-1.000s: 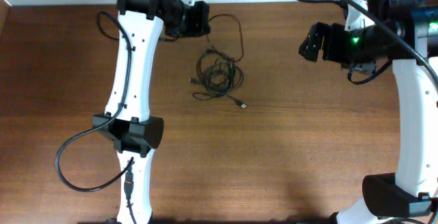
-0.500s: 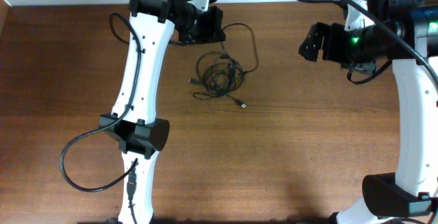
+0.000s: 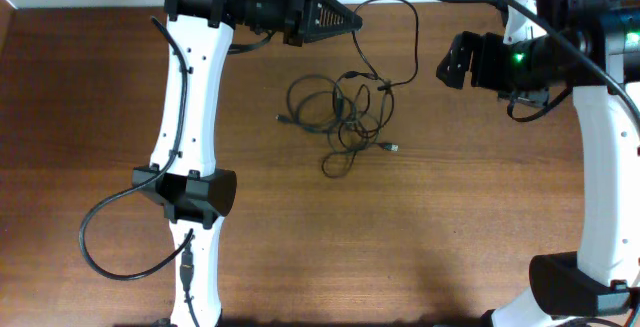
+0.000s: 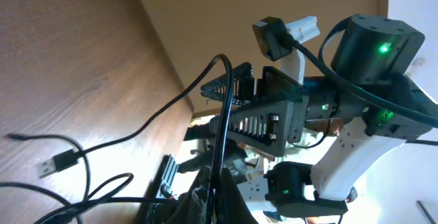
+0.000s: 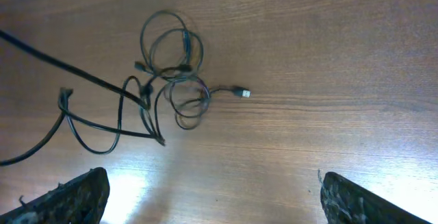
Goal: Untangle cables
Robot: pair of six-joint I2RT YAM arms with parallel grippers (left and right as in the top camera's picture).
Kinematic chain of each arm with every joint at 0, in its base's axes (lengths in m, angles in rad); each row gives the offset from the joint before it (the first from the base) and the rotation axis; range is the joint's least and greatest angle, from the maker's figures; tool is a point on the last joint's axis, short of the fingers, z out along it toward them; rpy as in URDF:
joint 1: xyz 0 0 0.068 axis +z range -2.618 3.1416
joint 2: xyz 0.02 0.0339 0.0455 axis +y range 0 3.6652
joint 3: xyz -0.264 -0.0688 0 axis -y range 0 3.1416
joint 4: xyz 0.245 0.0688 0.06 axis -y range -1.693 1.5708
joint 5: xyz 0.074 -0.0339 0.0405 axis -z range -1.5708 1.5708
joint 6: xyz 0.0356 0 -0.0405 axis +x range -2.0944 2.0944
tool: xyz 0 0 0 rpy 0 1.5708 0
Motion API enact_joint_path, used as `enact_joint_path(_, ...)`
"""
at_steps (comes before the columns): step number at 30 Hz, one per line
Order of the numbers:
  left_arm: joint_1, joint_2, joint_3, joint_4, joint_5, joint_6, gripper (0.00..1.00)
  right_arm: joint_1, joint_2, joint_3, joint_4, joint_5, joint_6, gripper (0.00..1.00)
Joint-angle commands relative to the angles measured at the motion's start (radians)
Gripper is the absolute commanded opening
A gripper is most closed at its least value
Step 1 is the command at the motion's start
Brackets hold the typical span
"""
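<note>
Table: brown wood, cables knotted near centre.
Left gripper: clamped on one cable, raised.
Right gripper: spread apart, empty.
Tip: draw cable out slowly, sideways.

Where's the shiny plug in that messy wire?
On the brown table, find the tangle of thin black cables near the middle. The shiny plug pokes out on the side facing the right arm, the only silvery tip among dark ones.
</note>
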Motion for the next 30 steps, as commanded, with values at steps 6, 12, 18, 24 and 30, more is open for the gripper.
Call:
enact_joint_path(6, -0.001, -0.01, 0.019, 0.001, -0.066, -0.056, 0.0, 0.123, 0.168, -0.003, 0.026, -0.006, 0.001, 0.98)
enact_joint_path(12, 0.0, -0.01, 0.019, 0.006, -0.035, -0.128, 0.0, 0.192, 0.28, -0.003, 0.083, -0.047, 0.002, 0.98)
enact_joint_path(18, 0.001, -0.01, 0.019, 0.009, 0.035, -0.142, 0.0, 0.22, 0.359, -0.003, 0.177, -0.047, 0.028, 0.98)
enact_joint_path(24, 0.015, -0.01, 0.019, 0.032, 0.036, -0.142, 0.0, 0.222, 0.421, -0.003, 0.183, -0.042, 0.028, 0.98)
enact_joint_path(30, 0.102, -0.01, 0.019, -0.019, -0.476, -0.25, 0.0, 0.188, 0.385, -0.001, 0.101, -0.003, -0.011, 0.99)
